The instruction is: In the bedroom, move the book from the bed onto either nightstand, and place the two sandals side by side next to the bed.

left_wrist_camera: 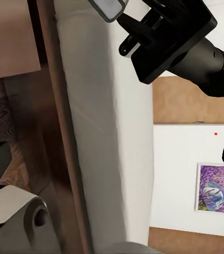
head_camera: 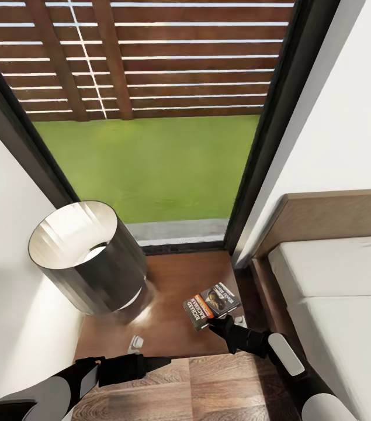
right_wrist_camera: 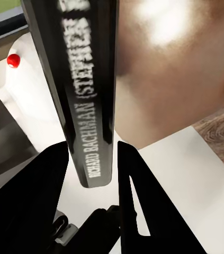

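The right gripper [head_camera: 219, 323] is closed on the book [head_camera: 211, 304], its two black fingers [right_wrist_camera: 138, 206] pressing either side of the thin paperback near its lower end. The book runs forward from the fingertips, its dark cover crossed by an orange band with white "Richard Bachman" lettering and a grey picture; the black spine carries the same name in white. Beneath the held book lies the glossy dark brown top of the nightstand [head_camera: 167, 280]. To the left of the book on that top stands a lamp [head_camera: 86, 257] with a round, dark metallic drum shade. To the gripper's right lies the bed [head_camera: 337, 280], pale smooth mattress in a wooden frame. The left gripper [head_camera: 150, 362] points toward the right one over plank floor [head_camera: 220, 386]; I cannot tell how wide it stands.
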`<state>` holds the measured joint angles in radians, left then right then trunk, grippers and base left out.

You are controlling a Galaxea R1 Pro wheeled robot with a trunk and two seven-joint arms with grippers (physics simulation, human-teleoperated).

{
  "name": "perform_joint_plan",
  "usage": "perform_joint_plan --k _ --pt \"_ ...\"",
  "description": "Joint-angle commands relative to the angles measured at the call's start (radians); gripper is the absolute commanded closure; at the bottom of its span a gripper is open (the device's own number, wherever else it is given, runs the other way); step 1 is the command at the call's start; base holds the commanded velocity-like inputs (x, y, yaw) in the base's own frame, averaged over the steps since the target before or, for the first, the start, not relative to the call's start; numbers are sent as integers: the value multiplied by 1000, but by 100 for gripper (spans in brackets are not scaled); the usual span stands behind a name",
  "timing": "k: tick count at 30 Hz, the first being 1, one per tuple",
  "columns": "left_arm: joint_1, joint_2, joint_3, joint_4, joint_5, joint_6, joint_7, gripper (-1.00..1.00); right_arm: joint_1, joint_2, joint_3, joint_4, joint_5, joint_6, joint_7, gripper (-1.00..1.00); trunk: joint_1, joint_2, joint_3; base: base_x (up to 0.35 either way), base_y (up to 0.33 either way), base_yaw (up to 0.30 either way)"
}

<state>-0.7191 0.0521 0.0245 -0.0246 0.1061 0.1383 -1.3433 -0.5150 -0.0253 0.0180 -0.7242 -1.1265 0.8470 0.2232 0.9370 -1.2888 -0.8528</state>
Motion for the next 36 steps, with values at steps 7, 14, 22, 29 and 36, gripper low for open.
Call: perform_joint_plan --k 7,14,22,29,36 --pt "0 0 2 0 1 10 -4 -100 0 -1 2 0 4 1 7 100 27 -50 -23 0 0 0" --pt "0 0 2 0 1 11 -4 -100 0 -1 2 -1 4 1 7 100 27 -50 -23 0 0 0" --pt "0 0 2 0 1 10 -4 -100 0 -1 2 -1 4 1 7 100 54 -99 -45 0 0 0" --pt "0 0 2 0 1 10 -4 -100 0 -1 2 -1 4 1 7 100 81 -148 -66 0 0 0" --pt "0 0 2 0 1 10 -4 -100 0 -1 2 -1 4 1 7 100 92 -169 -76 0 0 0"
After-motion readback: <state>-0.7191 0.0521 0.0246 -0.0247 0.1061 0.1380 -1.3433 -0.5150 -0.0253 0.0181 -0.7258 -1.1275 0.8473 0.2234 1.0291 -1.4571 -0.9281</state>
